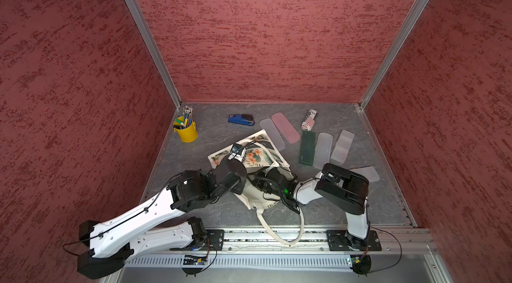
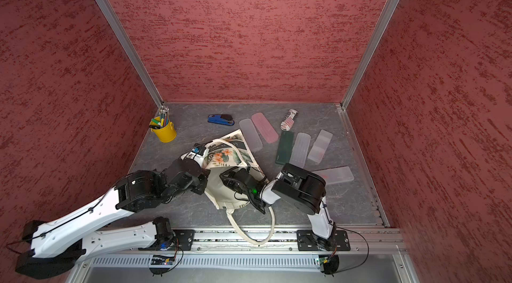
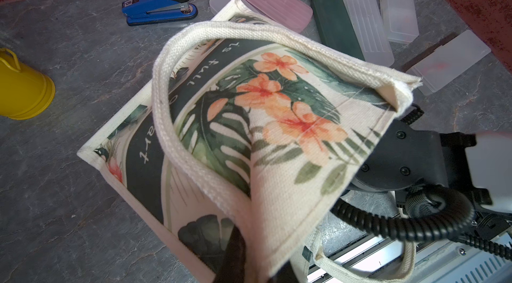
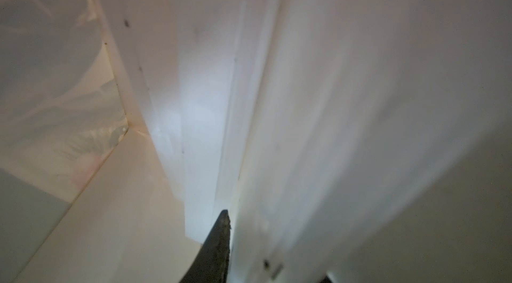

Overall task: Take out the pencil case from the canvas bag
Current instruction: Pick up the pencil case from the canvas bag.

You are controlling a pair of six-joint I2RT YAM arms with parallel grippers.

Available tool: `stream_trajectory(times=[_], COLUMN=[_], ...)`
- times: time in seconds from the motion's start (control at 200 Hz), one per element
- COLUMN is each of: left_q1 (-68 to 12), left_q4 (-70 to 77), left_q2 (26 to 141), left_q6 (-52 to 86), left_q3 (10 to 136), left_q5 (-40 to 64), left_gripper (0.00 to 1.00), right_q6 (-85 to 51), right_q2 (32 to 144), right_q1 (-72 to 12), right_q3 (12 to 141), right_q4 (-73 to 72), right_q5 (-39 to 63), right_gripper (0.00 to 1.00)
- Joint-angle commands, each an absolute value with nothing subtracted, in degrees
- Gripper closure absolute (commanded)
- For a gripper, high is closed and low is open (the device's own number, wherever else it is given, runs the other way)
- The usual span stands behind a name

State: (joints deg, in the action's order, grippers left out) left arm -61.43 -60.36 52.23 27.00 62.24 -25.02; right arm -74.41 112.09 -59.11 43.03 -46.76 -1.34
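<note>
Two grippers at the canvas bag (image 1: 260, 154), left gripper (image 3: 243, 256) pinching its lifted rim, right gripper (image 4: 225, 229) inside the bag, its jaws partly open, whether closing or not impossible to tell

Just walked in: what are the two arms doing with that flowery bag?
The left gripper is shut on the rim of the canvas bag, holding it up with the mouth open. The right arm reaches inside. Its wrist view shows a frosted pencil case between the fingers, but a grasp cannot be confirmed. Several plastic cases lie on the table beside the bag.
</note>
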Motion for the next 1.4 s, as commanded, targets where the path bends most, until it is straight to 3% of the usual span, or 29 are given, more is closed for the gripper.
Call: stream_trajectory(times=[0.0, 0.396, 0.827, 1.398], left_q1=[-61.7, -61.7, -61.4, -60.0], left_q4=[-58.0, -54.6, -50.7, -48.5], left_q2=[52.2, 55.6, 56.3, 56.6], left_q6=[27.8, 27.3, 25.6, 25.7], left_q3=[62.0, 63.0, 63.3, 64.3], left_q5=[-26.8, -30.3, -33.1, -36.0], left_gripper=[1.0, 1.0, 1.0, 1.0], right_q6=[-64.9, -48.8, -43.8, -39.4], right_q2=[108.7, 99.3, 95.3, 76.8], right_q1=[-58.9, -58.9, -58.9, -59.0], right_q3=[44.6, 45.2, 41.0, 33.4], right_q4=[-39.4, -30.1, -31.7, -28.0], right_q5=[0.6, 4.8, 8.9, 10.5], right_gripper=[0.73, 0.75, 0.76, 0.77])
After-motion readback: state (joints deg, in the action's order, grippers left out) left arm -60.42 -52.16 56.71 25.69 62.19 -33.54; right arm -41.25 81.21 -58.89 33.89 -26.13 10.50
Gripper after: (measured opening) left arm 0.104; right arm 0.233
